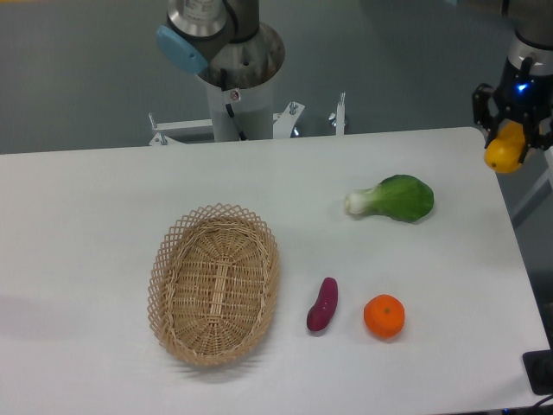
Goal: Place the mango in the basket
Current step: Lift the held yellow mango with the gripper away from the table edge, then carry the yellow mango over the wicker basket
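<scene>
Silver-grey UR5e arm (226,35) with light-blue joint cap

Black two-finger gripper (511,121) is showing a glowing blue light; a black cable is running down the white base.

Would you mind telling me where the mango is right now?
The mango is held in the gripper at the far right edge of the camera view, off the table's back right corner, up and right of the green vegetable.

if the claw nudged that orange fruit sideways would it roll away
Probably yes: the orange looks round and smooth, sitting free on the flat table. It likely stays rigid when pushed. It might bump the sweet potato lying just beside it.
</scene>
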{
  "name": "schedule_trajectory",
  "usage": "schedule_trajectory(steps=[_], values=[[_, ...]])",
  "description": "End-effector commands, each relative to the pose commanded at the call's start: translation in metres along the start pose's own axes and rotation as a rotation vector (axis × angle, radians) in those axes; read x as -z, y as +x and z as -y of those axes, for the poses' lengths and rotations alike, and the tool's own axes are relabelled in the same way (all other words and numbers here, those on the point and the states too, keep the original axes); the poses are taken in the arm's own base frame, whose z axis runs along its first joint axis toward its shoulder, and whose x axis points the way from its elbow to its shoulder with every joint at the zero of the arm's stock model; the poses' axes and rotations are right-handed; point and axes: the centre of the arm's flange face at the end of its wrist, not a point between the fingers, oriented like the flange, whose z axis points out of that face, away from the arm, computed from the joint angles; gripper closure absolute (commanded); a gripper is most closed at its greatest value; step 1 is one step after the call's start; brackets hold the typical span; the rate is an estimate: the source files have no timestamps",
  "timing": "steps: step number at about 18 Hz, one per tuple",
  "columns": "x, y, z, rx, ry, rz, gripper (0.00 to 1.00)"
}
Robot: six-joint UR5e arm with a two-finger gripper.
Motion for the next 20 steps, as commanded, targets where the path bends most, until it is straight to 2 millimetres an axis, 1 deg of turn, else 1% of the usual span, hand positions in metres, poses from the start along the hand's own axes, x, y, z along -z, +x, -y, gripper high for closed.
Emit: schedule_trajectory(steps=[2, 4, 5, 8, 10, 12, 14, 18, 20], values=[[-0.005, 0.003, 0.003, -0.002, 0.003, -0.011, 0.44], [-0.006, 0.004, 0.005, -0.002, 0.006, -0.014, 0.44], [-0.006, 0.007, 0.009, -0.001, 0.007, -0.016, 0.44], [-0.001, 0.027, 0.013, 0.012, 0.012, -0.024, 0.44], [-0.002, 0.044, 0.017, 0.044, 0.016, -0.036, 0.44], [-0.001, 0.064, 0.041, 0.062, 0.022, -0.047, 0.44], [-0.002, 0.082, 0.064, 0.127, 0.024, -0.058, 0.44], [-0.007, 0.116, 0.124, 0.223, 0.038, -0.062, 0.44], [-0.015, 0.134, 0.154, 0.285, 0.048, -0.059, 0.44]])
